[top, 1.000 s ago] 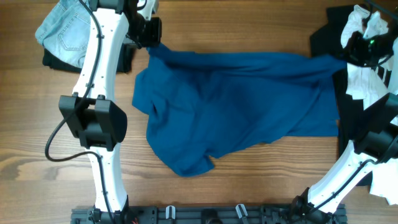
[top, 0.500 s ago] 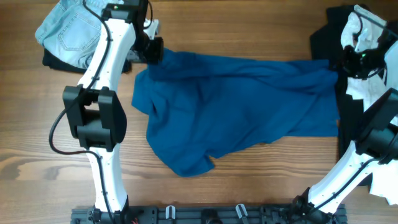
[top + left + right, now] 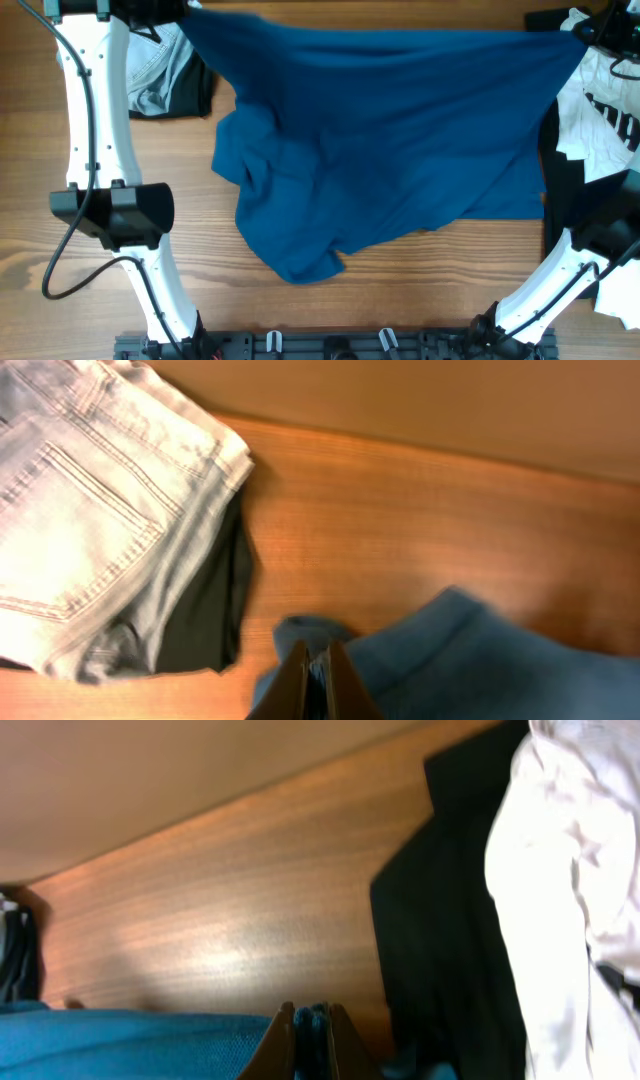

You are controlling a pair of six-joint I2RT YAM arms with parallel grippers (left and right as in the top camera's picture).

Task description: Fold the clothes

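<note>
Now raised clear of the table (image 3: 400,300) along its far edge, the blue shirt (image 3: 400,150) is shown stretched wide between two corners; half a second earlier that edge was slumped low and bunched. Both corners are pinched tight. The left gripper (image 3: 318,682) is closed on a fold of blue cloth near the jeans (image 3: 90,530), and the right gripper (image 3: 310,1038) is clamped on the opposite corner, beside the heap at the right of the table. The near half of the shirt is left lying rumpled on the wood at the middle of the table, with one lump of cloth trailing toward the front edge.

The change is judged to belong to the spreading step: the shirt appears to be lifted and pulled wide so that it can be laid flat, and no fold has yet been made.

Counted on the table are one blue shirt, one pair of pale jeans, one white tee (image 3: 605,110) with black print, and two dark garments: one black piece (image 3: 210,610) tucked under the jeans and another black piece (image 3: 440,910) beneath the tee. Two grippers are engaged.
</note>
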